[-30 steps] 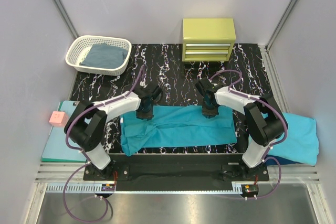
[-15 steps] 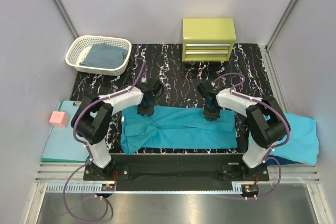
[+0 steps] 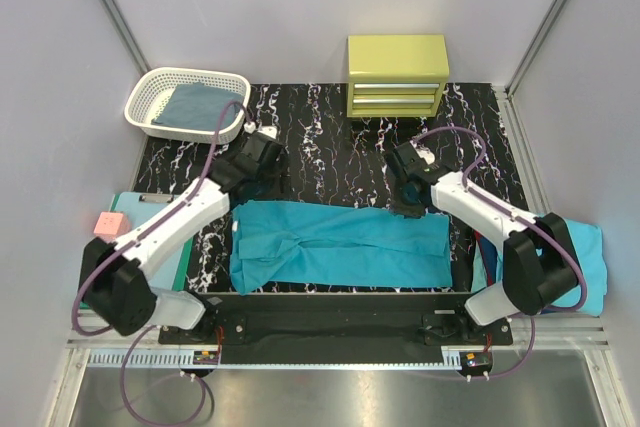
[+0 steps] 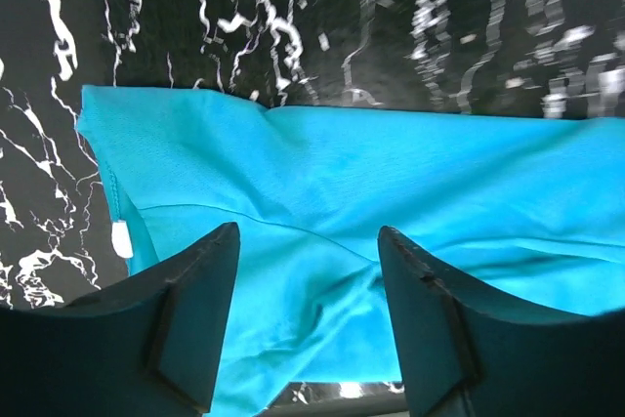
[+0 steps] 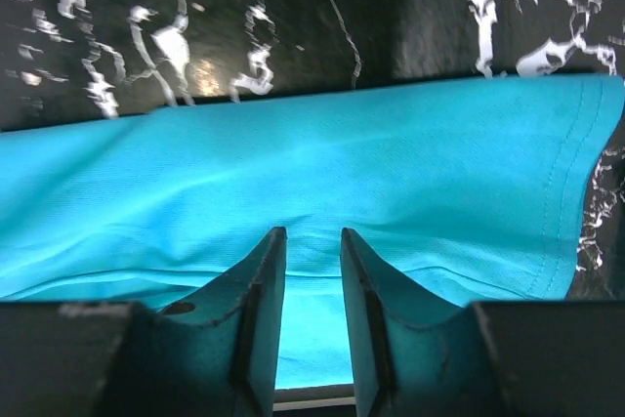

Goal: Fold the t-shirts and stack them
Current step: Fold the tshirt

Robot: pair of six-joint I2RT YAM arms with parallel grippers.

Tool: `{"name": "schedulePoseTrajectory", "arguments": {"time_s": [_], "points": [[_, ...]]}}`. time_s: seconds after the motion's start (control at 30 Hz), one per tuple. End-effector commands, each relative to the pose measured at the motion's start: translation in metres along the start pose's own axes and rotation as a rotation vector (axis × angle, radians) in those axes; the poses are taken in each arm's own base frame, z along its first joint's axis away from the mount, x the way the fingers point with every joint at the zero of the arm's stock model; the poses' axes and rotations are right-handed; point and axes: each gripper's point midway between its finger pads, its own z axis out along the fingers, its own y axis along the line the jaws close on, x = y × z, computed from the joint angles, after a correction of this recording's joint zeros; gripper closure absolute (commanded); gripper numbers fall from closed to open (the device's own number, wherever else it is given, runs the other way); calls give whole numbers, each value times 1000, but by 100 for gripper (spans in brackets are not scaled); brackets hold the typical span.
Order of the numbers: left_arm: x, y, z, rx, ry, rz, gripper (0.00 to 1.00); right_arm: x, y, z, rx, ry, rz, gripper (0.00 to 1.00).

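The teal t-shirt [image 3: 340, 245] lies as a long flat folded strip across the black marbled mat, near the front edge. My left gripper [image 3: 260, 175] hovers above the mat just behind the shirt's far left corner; in the left wrist view [image 4: 308, 233] its jaws are wide apart and empty over the cloth [image 4: 371, 183]. My right gripper [image 3: 406, 201] hovers at the shirt's far edge on the right side; in the right wrist view [image 5: 312, 233] its jaws stand a narrow gap apart with nothing between them, above the cloth [image 5: 322, 163].
A lighter turquoise shirt [image 3: 578, 252] lies at the right over a dark blue one [image 3: 535, 304]. A white basket [image 3: 160, 97] holding grey-blue cloth is at the back left. A yellow-green drawer cabinet [image 3: 397, 75] stands at the back. A mint-green clipboard [image 3: 112, 282] with a pink block [image 3: 110, 225] lies at the left.
Both grippers have left the shirt's far edge and pulled back from it. The left arm has swung out to the left. The shirt lies flat where it was.
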Motion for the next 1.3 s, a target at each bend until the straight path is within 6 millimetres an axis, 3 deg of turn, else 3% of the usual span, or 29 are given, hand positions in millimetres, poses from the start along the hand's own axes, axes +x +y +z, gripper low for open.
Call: {"name": "schedulePoseTrajectory", "arguments": {"time_s": [0.0, 0.17, 0.33, 0.6, 0.73, 0.9, 1.27], "points": [[23, -1, -7, 49, 57, -27, 34, 4, -5, -12, 21, 7, -41, 61], [69, 10, 2, 35, 153, -77, 34, 34, -28, -6, 59, 28, 36, 61], [95, 9, -2, 60, 187, -84, 34, 48, -31, -3, 50, 37, 84, 62], [124, 14, 27, -13, 331, -38, 36, 42, -14, -4, 28, 29, 96, 64], [142, 16, 52, -81, 455, -3, 41, 34, -11, -9, 25, 9, 101, 65], [128, 7, 74, -99, 477, -3, 42, 25, -13, -20, 25, -26, 106, 65], [63, -1, 120, -116, 442, -20, 42, 32, -27, -19, 81, -9, 59, 65]]}}
